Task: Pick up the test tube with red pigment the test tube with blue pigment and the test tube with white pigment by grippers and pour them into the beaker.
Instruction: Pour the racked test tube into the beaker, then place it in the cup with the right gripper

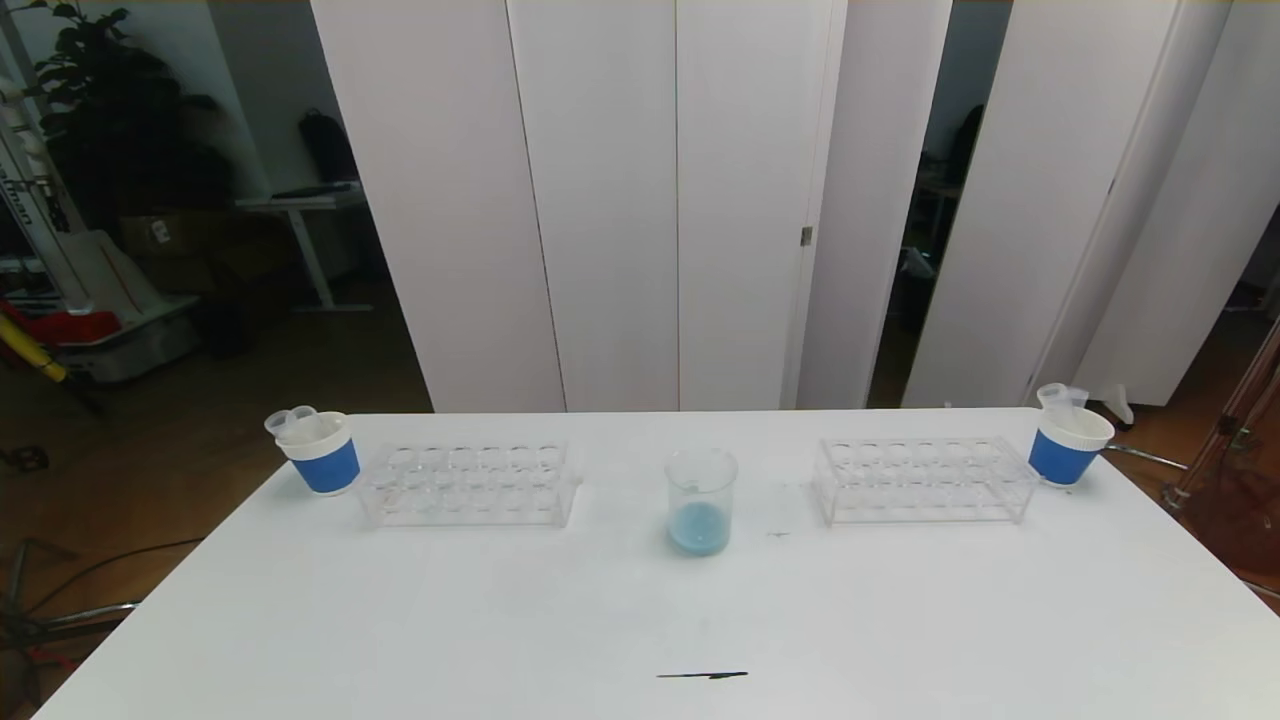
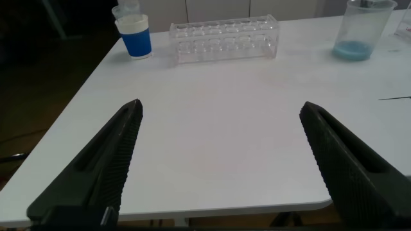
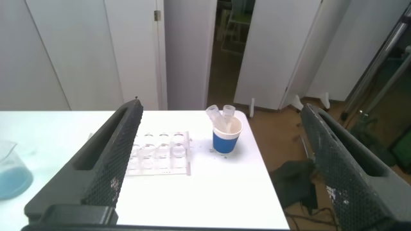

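White table [image 1: 400, 620]; beaker [image 1: 701, 500]; two racks [image 1: 468, 484]; two cups [image 1: 322, 452]

A white table [image 1: 400, 640] is set before a row of tall white partition panels [image 1: 600, 200], with dark gaps left between those on the right. A dark brown floor [image 1: 300, 370] is seen at both sides. At the far left, a leafy plant [image 1: 90, 90] and a small white desk [image 1: 300, 205] are placed in shadow.
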You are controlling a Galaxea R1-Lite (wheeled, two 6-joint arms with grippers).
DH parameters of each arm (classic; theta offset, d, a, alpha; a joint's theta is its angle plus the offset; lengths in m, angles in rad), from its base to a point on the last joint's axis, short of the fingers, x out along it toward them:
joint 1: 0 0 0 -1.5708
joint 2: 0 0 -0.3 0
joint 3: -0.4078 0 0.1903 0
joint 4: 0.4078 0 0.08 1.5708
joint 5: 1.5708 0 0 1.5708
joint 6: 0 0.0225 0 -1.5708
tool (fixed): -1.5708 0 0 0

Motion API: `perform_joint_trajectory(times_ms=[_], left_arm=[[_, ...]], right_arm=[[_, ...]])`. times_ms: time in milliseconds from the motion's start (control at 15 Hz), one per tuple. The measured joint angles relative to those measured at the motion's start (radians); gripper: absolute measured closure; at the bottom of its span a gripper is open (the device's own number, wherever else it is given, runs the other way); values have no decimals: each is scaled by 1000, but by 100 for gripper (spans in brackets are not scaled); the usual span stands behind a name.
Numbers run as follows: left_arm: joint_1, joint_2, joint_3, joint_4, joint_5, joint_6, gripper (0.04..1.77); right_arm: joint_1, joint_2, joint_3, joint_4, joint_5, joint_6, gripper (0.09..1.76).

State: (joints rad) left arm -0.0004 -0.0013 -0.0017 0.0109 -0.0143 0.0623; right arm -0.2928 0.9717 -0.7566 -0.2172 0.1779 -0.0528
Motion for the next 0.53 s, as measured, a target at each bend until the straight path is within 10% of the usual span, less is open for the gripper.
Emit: perform_joint_trajectory(times_ms=[533], left_arm=[[0, 0, 0, 0, 0, 0, 6]], right_arm=[[236, -600, 205, 358, -99, 28, 10]])
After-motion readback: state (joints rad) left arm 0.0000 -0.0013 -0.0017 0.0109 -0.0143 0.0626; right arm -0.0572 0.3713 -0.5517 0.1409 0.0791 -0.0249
